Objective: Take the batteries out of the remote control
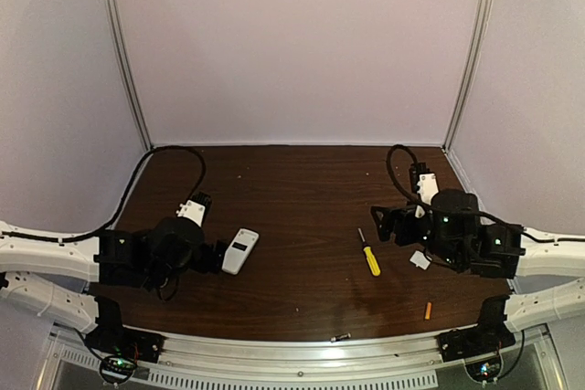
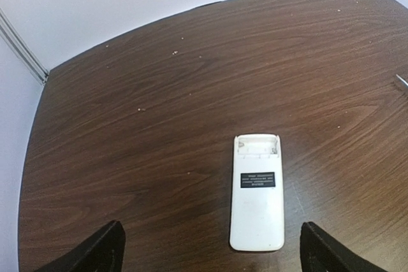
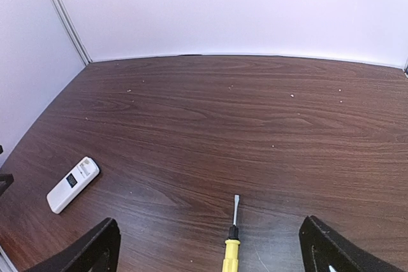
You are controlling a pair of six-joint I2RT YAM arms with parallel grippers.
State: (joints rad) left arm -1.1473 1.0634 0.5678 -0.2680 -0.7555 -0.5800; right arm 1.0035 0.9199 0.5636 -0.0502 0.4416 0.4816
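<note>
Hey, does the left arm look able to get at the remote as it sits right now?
Probably yes. The remote lies back-up on the table just ahead of the left hand, which is open wide. Nothing sits between them.

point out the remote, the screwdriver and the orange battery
remote control (image 2: 257, 195), left wrist view, middle of its white back
screwdriver (image 1: 371, 259), top external view, yellow handle
orange battery (image 1: 427, 310), top external view, mid-body
</note>
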